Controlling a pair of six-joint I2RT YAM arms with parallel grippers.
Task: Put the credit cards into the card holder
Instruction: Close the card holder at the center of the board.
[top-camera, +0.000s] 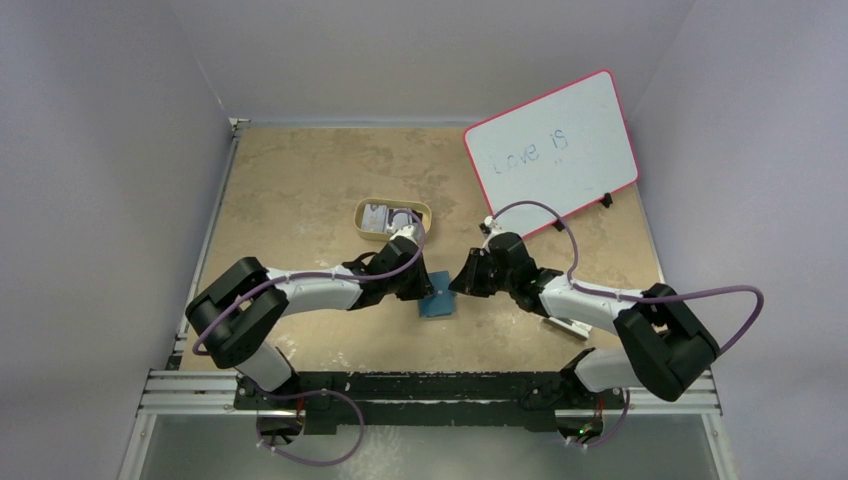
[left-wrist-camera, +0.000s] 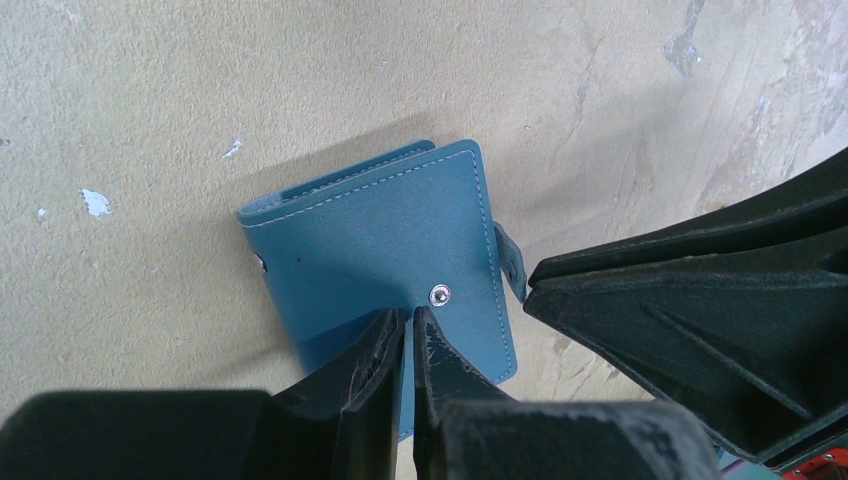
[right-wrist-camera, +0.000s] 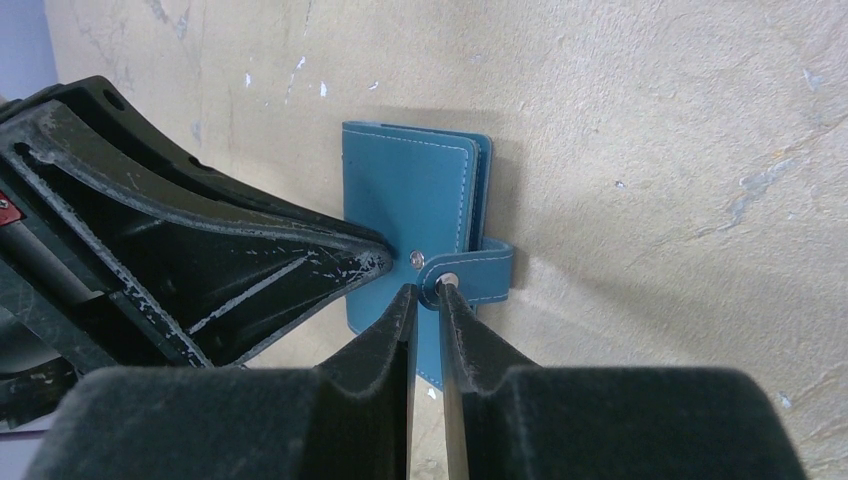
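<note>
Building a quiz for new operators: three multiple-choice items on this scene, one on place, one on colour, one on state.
1. Where does the card holder lie? A on the floor; B on the table between left gripper and right gripper; C against the back wall.
2. The whiteboard frame is: A red; B green; C black.
3. The holder's snap tab is: A fastened; B missing; C undone.
Key: B, both grippers' tips reach it; A, a red edge shows; C, the stud is bare.

matt stitched leather-like card holder (left-wrist-camera: 400, 245), worn rough wooden table (left-wrist-camera: 150, 100).
</note>
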